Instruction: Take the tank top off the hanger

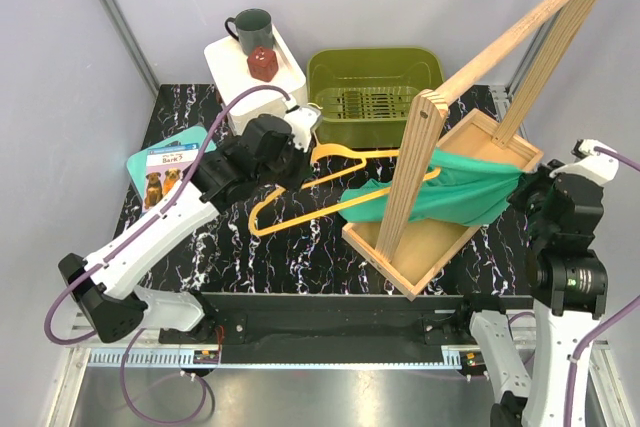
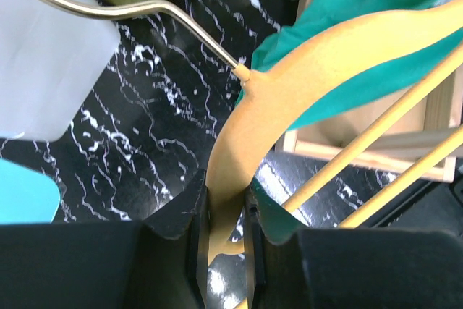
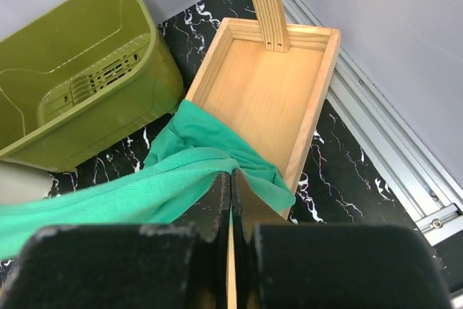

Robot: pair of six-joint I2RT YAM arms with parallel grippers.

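Note:
The yellow hanger is held well above the black marble table, its hook toward the back. My left gripper is shut on its shoulder near the neck; the left wrist view shows the yellow arm pinched between the jaws. The teal tank top stretches from the hanger's right end across the wooden tray toward the right, behind the slanted post. My right gripper is shut on the fabric's right end; the right wrist view shows the cloth drawn taut into the closed jaws.
A wooden slanted rack with a tray base stands centre right, its post crossing in front of the tank top. An olive basket sits behind. A white box with a dark mug and red object is back left. A picture book lies left.

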